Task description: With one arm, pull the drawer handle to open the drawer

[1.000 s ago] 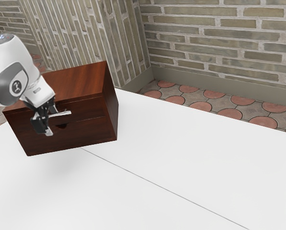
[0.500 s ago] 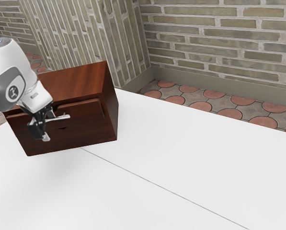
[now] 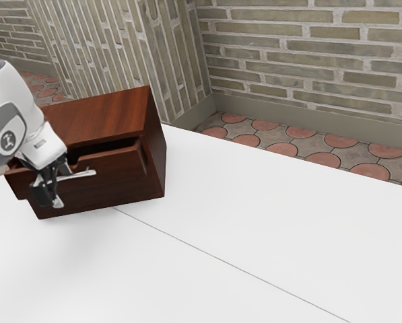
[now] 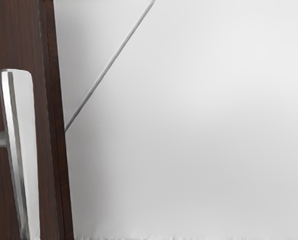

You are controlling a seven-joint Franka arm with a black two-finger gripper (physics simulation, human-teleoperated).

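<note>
A dark wooden cabinet (image 3: 113, 111) stands on the white table (image 3: 254, 222) at the exterior view's left. Its drawer (image 3: 116, 168) is slid partly out, with a dark gap (image 3: 113, 145) showing under the cabinet top. A silver bar handle (image 3: 81, 173) sticks out from the drawer front. My black gripper (image 3: 51, 187) is shut on the handle's end nearer the exterior view's left. In the wrist view the silver handle (image 4: 18, 150) runs along the dark drawer front (image 4: 19, 40), with white table (image 4: 188, 125) beside it.
A thin seam (image 3: 221, 262) crosses the table to the exterior view's right of the cabinet. Brick walls (image 3: 308, 47) and a tiled floor (image 3: 308, 145) lie behind the table's far edge. Bare tabletop stretches toward the exterior view's right.
My gripper has moved toward the exterior view's left and slightly down, keeping hold of the handle. The drawer has slid out with it and the gap under the cabinet top has widened.
</note>
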